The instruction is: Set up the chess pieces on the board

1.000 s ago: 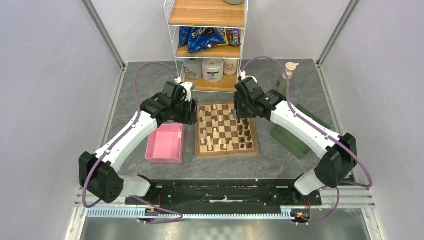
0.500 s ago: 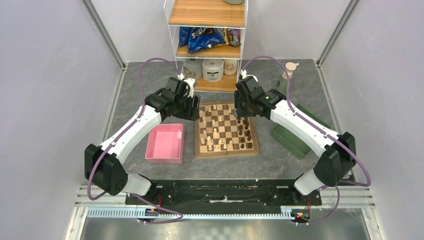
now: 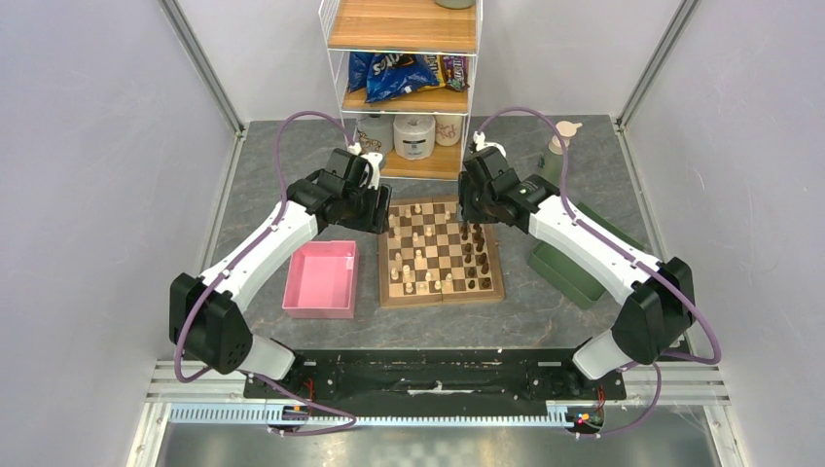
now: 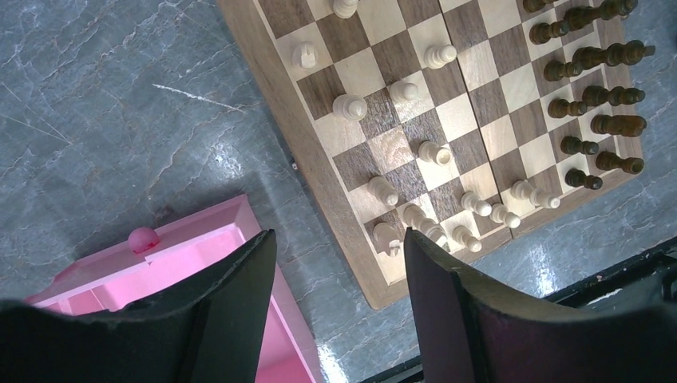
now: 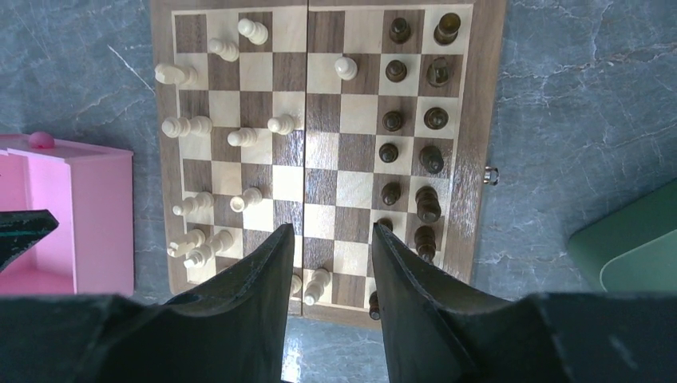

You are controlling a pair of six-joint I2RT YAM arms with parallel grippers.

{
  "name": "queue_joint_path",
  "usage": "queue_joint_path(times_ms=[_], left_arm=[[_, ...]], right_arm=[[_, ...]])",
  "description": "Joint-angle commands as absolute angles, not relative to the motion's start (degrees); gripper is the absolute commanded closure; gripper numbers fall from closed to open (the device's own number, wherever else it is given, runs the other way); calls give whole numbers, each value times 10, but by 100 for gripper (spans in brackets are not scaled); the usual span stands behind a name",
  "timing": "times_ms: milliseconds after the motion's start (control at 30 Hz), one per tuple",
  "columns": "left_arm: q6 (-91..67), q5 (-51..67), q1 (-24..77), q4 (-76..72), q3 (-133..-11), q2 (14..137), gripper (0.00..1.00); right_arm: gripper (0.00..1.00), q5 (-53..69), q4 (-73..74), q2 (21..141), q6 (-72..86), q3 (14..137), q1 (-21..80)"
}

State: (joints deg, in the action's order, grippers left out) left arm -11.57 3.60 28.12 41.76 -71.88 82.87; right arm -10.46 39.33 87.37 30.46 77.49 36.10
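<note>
The left claw (image 4: 339, 239) and right claw (image 5: 329, 231) hover parted and empty near the chessboard (image 5: 481, 96), presumably choosing which scattered chess pieces (image 5: 346, 68) to reposition.

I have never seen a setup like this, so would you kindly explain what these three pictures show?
Two robot arms, the left arm and the right arm, stand at a grey table. One picture looks down from above; the other two come from a camera on each wrist, with dark fingers showing at the bottom. The left pincer and right pincer are open and hold nothing. Between the arms lies a chessboard with cream pieces and dark pieces; a pink tray and a green tray flank it.
</note>
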Motion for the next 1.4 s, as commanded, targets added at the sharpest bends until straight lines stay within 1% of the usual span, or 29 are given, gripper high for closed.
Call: queue_joint_path(times_ms=[0, 233, 367, 533, 700, 800, 867, 1033, 1133, 1233, 1367], left_arm=[[-87, 38, 284, 406, -719, 823, 34], [-83, 21, 285, 397, -732, 843, 36], [-89, 20, 284, 384, -739, 848, 36], [-92, 10, 284, 365, -743, 850, 33], [-89, 8, 284, 348, -755, 857, 27], [-88, 3, 284, 344, -773, 868, 23], [-86, 3, 283, 334, -780, 875, 21], [-81, -20, 283, 316, -797, 892, 14], [-74, -25, 282, 311, -815, 907, 12], [-63, -26, 282, 304, -831, 922, 12], [-56, -24, 281, 322, -865, 947, 12]], right_arm=[[51, -119, 360, 864, 310, 780, 353], [51, -113, 342, 871, 304, 784, 351], [46, -113, 333, 872, 300, 784, 349], [34, -118, 323, 873, 297, 779, 343], [16, -131, 284, 856, 290, 752, 332], [9, -152, 259, 841, 282, 737, 321], [5, -164, 238, 831, 275, 727, 309], [3, -175, 189, 818, 256, 704, 256], [3, -143, 155, 823, 261, 687, 211], [3, -156, 155, 828, 260, 704, 190], [4, -124, 180, 849, 261, 756, 176]])
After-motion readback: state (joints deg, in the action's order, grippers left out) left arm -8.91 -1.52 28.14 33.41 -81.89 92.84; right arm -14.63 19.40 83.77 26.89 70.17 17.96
